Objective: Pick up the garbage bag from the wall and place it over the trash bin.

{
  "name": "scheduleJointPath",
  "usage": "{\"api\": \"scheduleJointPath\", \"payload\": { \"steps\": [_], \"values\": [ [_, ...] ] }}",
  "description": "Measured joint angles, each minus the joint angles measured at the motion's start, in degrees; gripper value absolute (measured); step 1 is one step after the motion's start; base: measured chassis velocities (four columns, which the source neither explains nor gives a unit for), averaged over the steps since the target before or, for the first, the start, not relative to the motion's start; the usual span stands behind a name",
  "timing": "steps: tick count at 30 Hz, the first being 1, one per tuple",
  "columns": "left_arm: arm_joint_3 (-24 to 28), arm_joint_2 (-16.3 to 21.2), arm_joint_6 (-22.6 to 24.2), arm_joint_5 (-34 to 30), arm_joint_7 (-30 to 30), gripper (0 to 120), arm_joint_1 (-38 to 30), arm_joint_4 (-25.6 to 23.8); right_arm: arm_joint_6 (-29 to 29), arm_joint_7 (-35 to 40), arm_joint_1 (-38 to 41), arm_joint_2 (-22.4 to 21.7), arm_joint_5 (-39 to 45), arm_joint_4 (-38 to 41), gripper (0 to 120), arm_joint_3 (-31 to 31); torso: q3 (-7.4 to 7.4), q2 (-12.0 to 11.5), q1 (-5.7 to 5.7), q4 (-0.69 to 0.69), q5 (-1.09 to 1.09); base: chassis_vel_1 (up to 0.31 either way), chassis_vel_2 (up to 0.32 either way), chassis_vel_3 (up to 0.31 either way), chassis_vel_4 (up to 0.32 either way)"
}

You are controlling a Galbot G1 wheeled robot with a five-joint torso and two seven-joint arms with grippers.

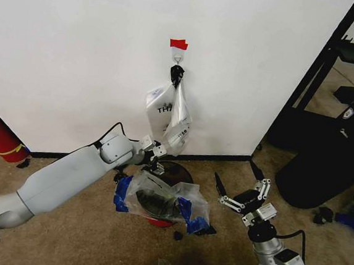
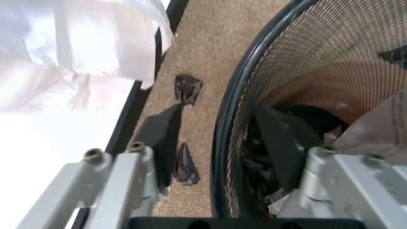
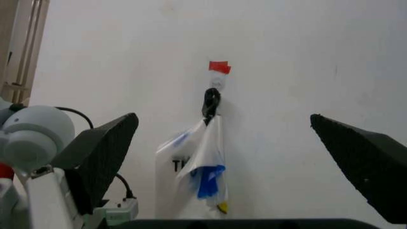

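A: State the position of the garbage bag [image 1: 162, 200].

B: The translucent bag with blue patches lies draped over the mouth of the trash bin [image 1: 172, 171] on the carpet, in front of the wall [image 1: 79, 49]. The plastic is crumpled and spread across the near side of the rim; the far part of the rim is uncovered.

A: Contents of the bin?

B: In the left wrist view, dark crumpled material lies at the bottom of the mesh basket [image 2: 299, 71], and pale plastic [image 2: 381, 129] hangs into it at one side. What the dark material is cannot be told.

A: Left gripper [image 1: 156, 156]?

B: It sits at the far rim of the bin, just below the bags on the wall. Its fingers are spread, one inside the mesh [image 2: 283, 143] and one outside, and they grip nothing.

A: Right gripper [image 1: 239, 190]?

B: It hangs above the carpet to the right of the bin, well apart from it. Its fingers are released wide and face the wall.

A: Other items?

B: White bags [image 1: 169, 116] hang from a hook [image 1: 178, 59] under a strip of red tape [image 1: 178, 44]. A large black bin [image 1: 329, 164] stands at far right.
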Motion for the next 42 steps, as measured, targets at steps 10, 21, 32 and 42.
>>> {"api": "scheduleJointPath", "payload": {
  "steps": [10,21,32,42],
  "values": [
    [0.51,-0.73,-0.37,1.52,0.72,10,0.19,0.99,0.25,-0.23,0.1,0.48,-0.22,-0.43,100,-0.13,-0.01,0.01,0.0,0.01,0.01,0.0,0.0,0.0,0.0],
    [-0.82,0.21,1.37,0.2,-0.42,5,2.36,-0.58,0.63,-0.31,0.02,0.72,-0.62,-0.78,100,-0.2,-0.01,0.02,-0.01,-0.01,-0.01,0.0,0.0,0.0,0.0],
    [-8.85,3.75,6.39,-14.89,-9.33,3,9.91,-6.28,0.68,-0.59,1.09,1.07,-1.32,-1.75,100,-0.98,0.01,0.01,0.0,0.0,-0.02,0.0,0.0,0.0,0.0],
    [-19.56,7.21,6.43,-27.1,-23.42,3,17.38,-11.82,0.55,-1.21,1.75,1.55,-2.18,-2.17,100,-1.7,0.01,0.0,0.0,0.0,-0.01,0.0,0.0,0.0,0.0]
  ]
}}
